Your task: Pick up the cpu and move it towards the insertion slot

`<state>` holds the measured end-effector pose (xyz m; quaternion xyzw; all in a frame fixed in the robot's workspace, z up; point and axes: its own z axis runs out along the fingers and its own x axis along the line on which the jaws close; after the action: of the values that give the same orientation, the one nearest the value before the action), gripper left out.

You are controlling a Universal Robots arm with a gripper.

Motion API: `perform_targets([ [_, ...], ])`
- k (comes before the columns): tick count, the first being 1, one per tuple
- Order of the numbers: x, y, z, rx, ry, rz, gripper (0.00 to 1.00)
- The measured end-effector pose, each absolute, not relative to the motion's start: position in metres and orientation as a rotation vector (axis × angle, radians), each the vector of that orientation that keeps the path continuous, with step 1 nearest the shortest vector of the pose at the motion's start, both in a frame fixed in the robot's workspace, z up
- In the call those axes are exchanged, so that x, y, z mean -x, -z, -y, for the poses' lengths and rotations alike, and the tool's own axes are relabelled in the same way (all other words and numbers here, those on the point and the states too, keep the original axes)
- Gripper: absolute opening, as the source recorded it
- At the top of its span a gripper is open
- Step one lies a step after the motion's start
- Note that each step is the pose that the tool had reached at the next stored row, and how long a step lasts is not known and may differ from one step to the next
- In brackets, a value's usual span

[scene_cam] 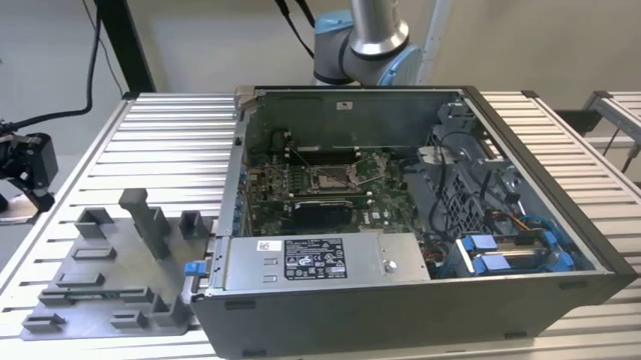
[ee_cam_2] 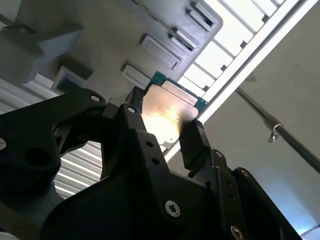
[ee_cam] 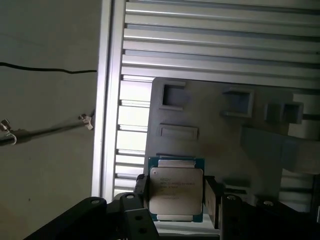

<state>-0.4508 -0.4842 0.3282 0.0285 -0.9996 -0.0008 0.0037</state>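
My gripper (ee_cam: 176,199) is shut on the cpu (ee_cam: 176,192), a flat square chip with a pale silver face and a green rim. Black fingers (ee_cam: 141,190) clamp two opposite edges. In the second wrist view the cpu (ee_cam_2: 170,112) glows with reflected light between the fingers of the gripper (ee_cam_2: 165,124). It hangs above the grey tray (ee_cam: 215,130) near the table's edge. In the exterior view the gripper (scene_cam: 33,184) is at the far left, well away from the insertion slot (scene_cam: 331,178), a silver-framed socket on the green board inside the open case.
The open computer case (scene_cam: 421,292) takes up the middle of the slatted table (scene_cam: 170,142). The grey tray (scene_cam: 100,285) with upright blocks lies on the exterior view's left of the case. A power supply (scene_cam: 311,262) and blue-clipped cables (scene_cam: 511,251) sit inside the case.
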Motion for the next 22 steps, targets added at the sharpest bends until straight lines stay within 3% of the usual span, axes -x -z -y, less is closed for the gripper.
perform_targets([
  [22,0.4508,-0.3349,0.4842,-0.089,-0.003,3.133,0.00],
])
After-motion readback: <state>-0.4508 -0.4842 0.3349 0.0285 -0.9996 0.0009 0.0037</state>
